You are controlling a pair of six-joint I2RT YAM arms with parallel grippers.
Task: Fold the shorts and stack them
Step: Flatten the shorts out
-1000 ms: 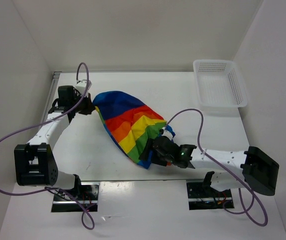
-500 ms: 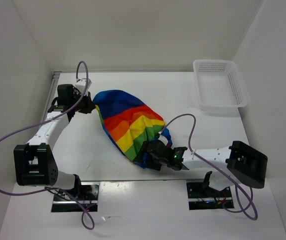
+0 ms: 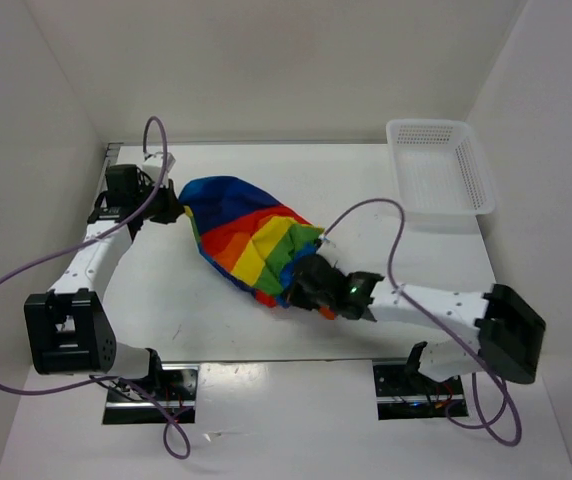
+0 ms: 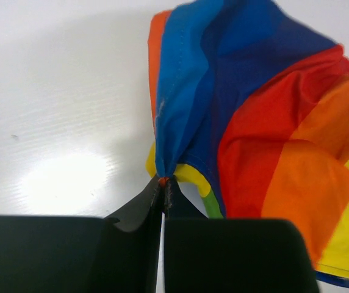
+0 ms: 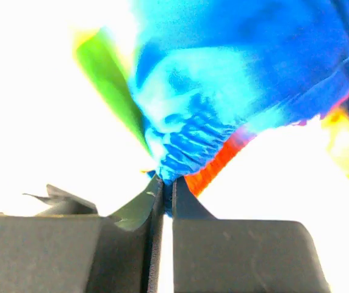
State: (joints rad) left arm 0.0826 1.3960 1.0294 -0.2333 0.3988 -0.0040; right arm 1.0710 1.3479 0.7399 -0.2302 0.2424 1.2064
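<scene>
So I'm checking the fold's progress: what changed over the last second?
The right gripper, shut on the near end of the rainbow-striped fabric shorts, was open before and has only just closed. The left gripper, shut on the far end, shifted slightly left. The white plastic mesh basket stayed put.

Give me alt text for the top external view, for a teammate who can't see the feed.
Rainbow-striped shorts lie bunched mid-frame, pinched at both ends: jaws of the left arm shut on the far-left end, jaws of the right arm shut on the near-right end. A white mesh basket sits in the far right corner.
</scene>
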